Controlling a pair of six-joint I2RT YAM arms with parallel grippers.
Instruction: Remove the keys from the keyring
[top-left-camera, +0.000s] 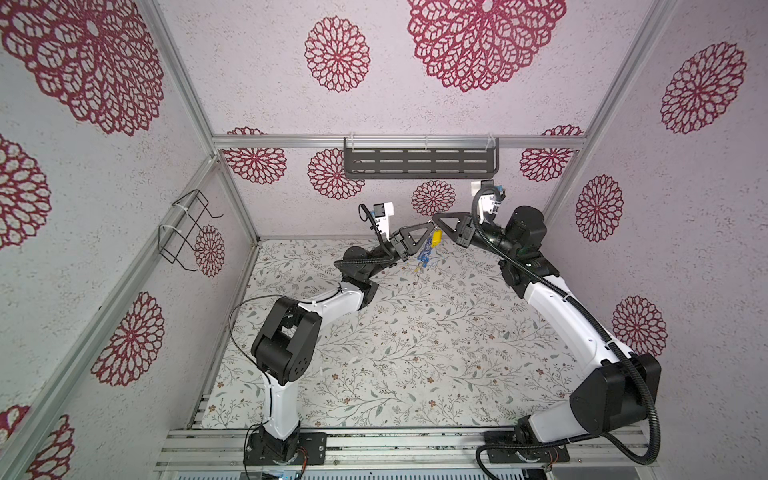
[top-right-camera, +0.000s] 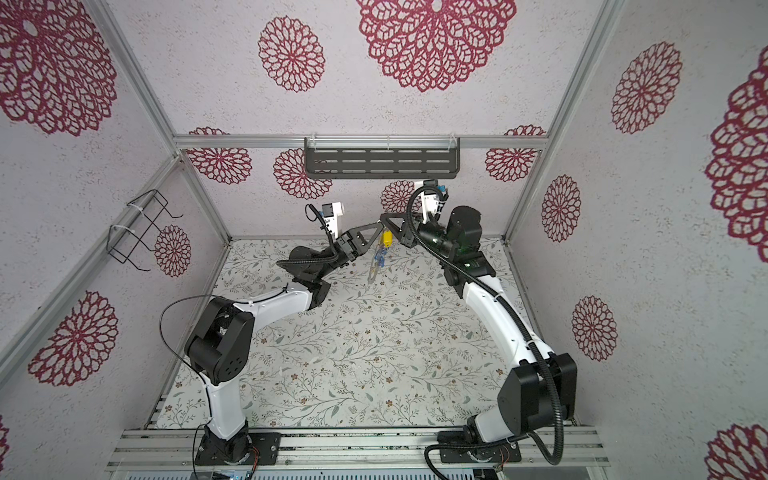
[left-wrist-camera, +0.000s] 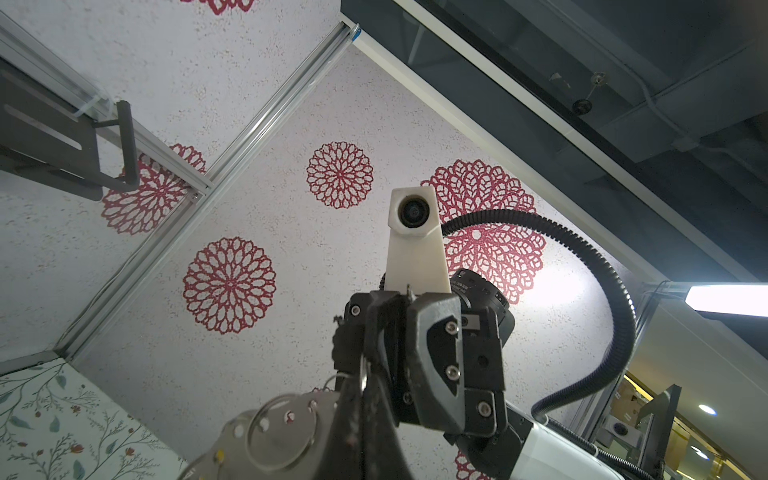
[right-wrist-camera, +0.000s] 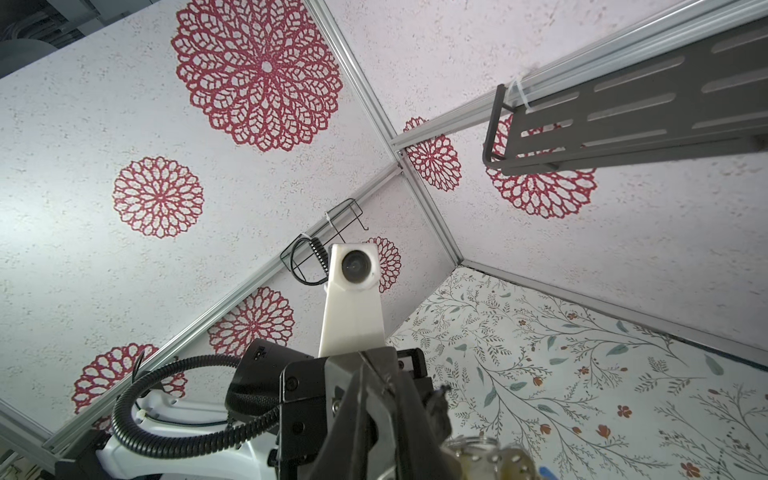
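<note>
Both grippers meet tip to tip above the far middle of the table. The left gripper (top-left-camera: 429, 227) (left-wrist-camera: 365, 374) is shut, pinching the edge of the keyring (left-wrist-camera: 251, 417), a thin wire ring, also visible in the right wrist view (right-wrist-camera: 515, 461). My right gripper (top-left-camera: 435, 219) (right-wrist-camera: 365, 358) has its fingers nearly together on a thin wire loop. A yellow key (top-left-camera: 436, 238) (top-right-camera: 387, 239) hangs just under the two tips. Blue keys (top-left-camera: 424, 258) (top-right-camera: 377, 259) dangle lower, clear of the table.
A grey slotted shelf (top-left-camera: 419, 162) is fixed to the back wall above the grippers. A black wire rack (top-left-camera: 187, 224) hangs on the left wall. The floral table (top-left-camera: 415, 353) stretches toward the arm bases.
</note>
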